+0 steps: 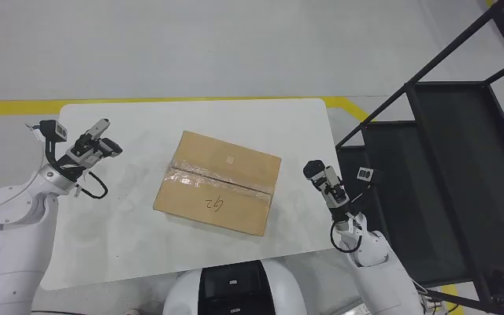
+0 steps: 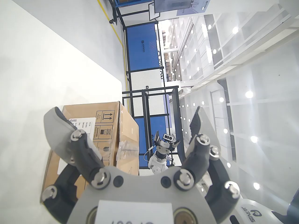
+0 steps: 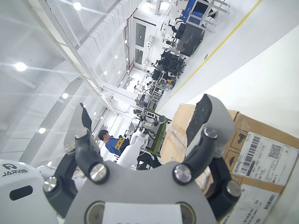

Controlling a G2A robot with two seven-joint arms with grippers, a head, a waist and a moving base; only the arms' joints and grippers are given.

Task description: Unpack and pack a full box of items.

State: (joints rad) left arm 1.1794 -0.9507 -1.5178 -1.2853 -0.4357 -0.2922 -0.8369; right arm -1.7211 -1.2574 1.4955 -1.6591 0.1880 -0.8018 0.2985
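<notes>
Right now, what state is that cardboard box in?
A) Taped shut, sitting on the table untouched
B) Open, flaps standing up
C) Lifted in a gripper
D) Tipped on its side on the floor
A: clear tape runs across the closed top of the box, which sits flat on the white table. The left gripper and right gripper stand open on either side, apart from it.

Brown box bearing white, black-printed labels, on white table.
</notes>
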